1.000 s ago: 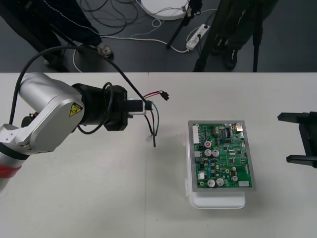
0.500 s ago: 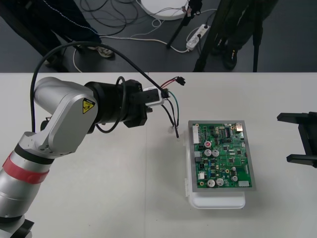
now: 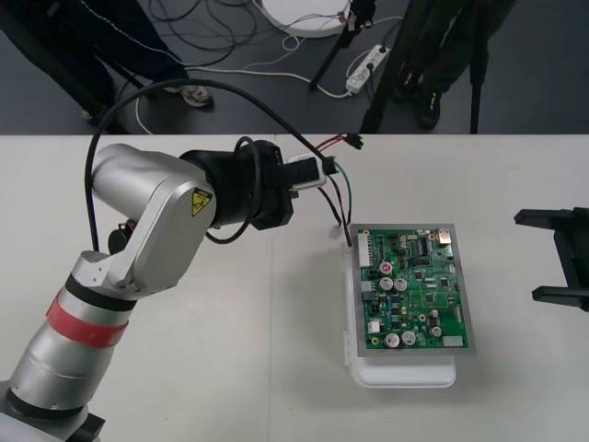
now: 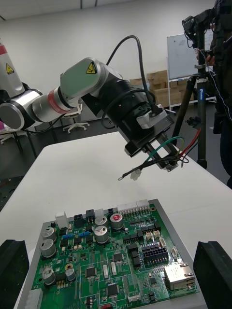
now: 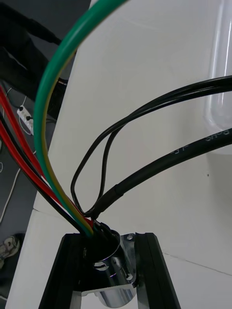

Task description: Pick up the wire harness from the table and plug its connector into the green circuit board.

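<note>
My left gripper (image 3: 324, 173) is shut on the wire harness's round metal socket (image 5: 113, 270) and holds it in the air just off the board's far left corner. From the socket, red and black wires run up to the small black plug (image 3: 354, 141). A green wire (image 3: 345, 187) loops out, and black leads (image 3: 344, 226) hang down to the board's far left corner. The green circuit board (image 3: 414, 290) lies on its white base (image 3: 405, 376) right of centre. In the right wrist view the left gripper (image 4: 162, 153) hovers beyond the board (image 4: 111, 260). My right gripper (image 3: 558, 258) waits open at the table's right edge.
Bare table lies in front of the left arm and between the board and the right gripper. Beyond the table's far edge, the dark floor carries cables, a power strip (image 3: 366, 66) and tripod legs.
My left arm has swung right across the table with the harness held in it, from well left of the board to its far left corner. The right gripper has not moved.
</note>
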